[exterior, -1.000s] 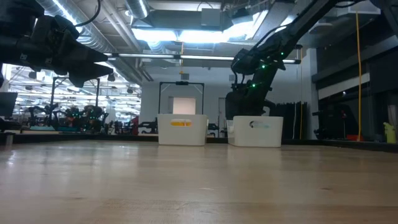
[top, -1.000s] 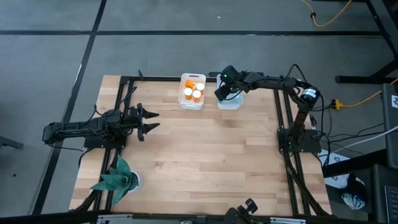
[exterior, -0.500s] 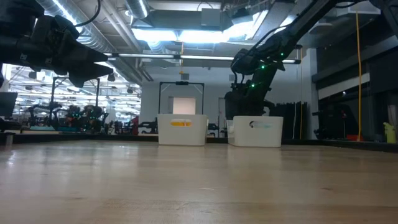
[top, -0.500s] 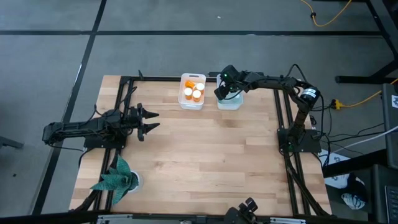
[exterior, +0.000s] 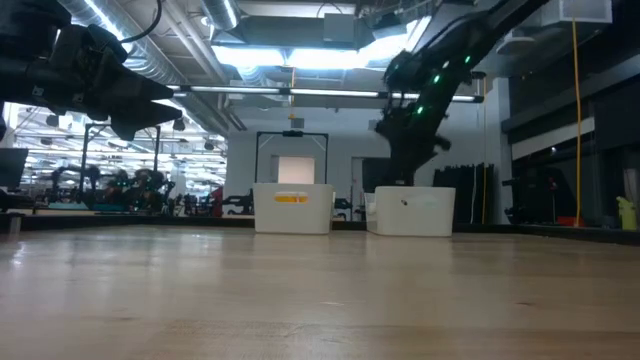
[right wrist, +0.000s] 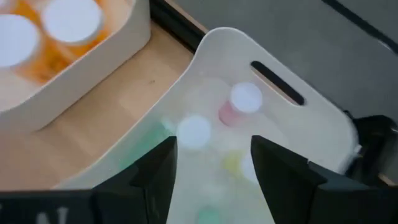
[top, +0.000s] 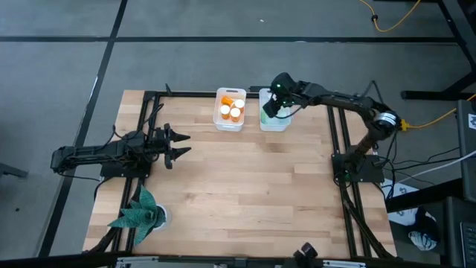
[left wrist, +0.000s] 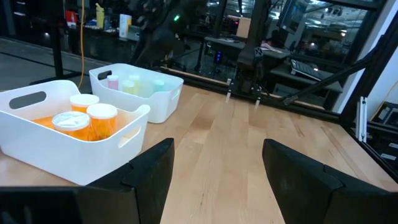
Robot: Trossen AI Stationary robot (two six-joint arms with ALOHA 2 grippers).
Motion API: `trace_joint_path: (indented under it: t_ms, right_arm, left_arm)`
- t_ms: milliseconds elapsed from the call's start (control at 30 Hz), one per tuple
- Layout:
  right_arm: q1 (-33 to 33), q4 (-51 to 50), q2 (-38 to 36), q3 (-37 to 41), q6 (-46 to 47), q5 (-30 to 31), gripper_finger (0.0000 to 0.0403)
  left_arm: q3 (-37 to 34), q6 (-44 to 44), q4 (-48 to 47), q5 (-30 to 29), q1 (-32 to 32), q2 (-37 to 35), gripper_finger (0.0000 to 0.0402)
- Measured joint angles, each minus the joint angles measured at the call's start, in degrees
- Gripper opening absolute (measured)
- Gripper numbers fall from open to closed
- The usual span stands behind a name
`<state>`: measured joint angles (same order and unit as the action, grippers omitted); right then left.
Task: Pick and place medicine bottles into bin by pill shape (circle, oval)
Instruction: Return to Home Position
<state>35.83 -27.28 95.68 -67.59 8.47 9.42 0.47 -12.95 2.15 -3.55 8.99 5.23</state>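
Table: a pale wooden table [top: 245,186] is seen from above, with two white bins set side by side at its far edge, close together but apart.
Left bin: the left bin [top: 230,127] is filled with the orange medicine bottles [top: 232,109]. Most are stood upright and packed together, white caps up, but one is tipped on its side. In the low view a strip of orange is glimpsed through the handle slot.
Right bin: the right bin [exterior: 412,214] is placed just to the right of the left bin. The small medicine bottles [left wrist: 133,84] are held inside it, with white caps and pale green, pink and yellowish bodies. Their number cannot be told.
Right claw: the right claw [right wrist: 212,179] is held over the right bin and pointed down into it. Its fingers [right wrist: 155,177] are spread and nothing is pinched between them. The small bottles are seen below the gap, untouched. Whether the fingertips are below the rim cannot be told.
Right arm: the right arm [top: 335,100] is stretched from the right side of the table across to the far edge, with green lights lit near its wrist.
Left claw: the left claw [left wrist: 214,180] is held above the left part of the table, well apart from both bins, and is pointed toward the right. Its fingers [left wrist: 149,174] are spread wide and nothing is gripped.
Left arm: the left arm [top: 97,156] is laid out across the left edge.
Green object: a green plant-like object [top: 137,212] is placed at the near left corner of the table.
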Motion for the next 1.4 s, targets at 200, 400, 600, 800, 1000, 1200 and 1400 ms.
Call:
trace_joint_path:
  t_ms: [200, 400, 600, 800, 1000, 1200, 1400]
  right_arm:
    - [-4.0, -8.8, -10.8, 0.0, 1.4, 0.0, 0.0206]
    - [-13.8, -12.2, -21.9, 2.6, 2.5, -0.4, 0.0206]
    - [-21.0, -11.7, -28.5, 7.5, 4.3, -4.2, 0.0206]
    - [-25.7, 4.7, -32.6, 20.1, 3.0, -4.5, 0.0206]
    - [-29.8, 31.9, -34.4, 36.2, 0.3, -5.1, 0.0206]
    - [-33.2, 34.4, -37.1, 43.0, 0.3, -5.0, 0.0206]
    - [-36.9, 35.0, -40.8, 48.3, 3.0, -0.8, 0.0206]
  left_arm:
    - [0.0, 0.0, 0.0, 0.0, 0.0, 0.0, 0.0237]
    - [0.0, 0.0, 0.0, 0.0, 0.0, 0.0, 0.0237]
    - [0.0, 0.0, 0.0, 0.0, 0.0, 0.0, 0.0237]
    - [0.0, 0.0, 0.0, 0.0, 0.0, 0.0, 0.0237]
    - [0.0, 0.0, 0.0, 0.0, 0.0, 0.0, 0.0237]
    - [0.0, 0.0, 0.0, 0.0, 0.0, 0.0, 0.0237]
    - [0.0, 0.0, 0.0, 0.0, 0.0, 0.0, 0.0237]
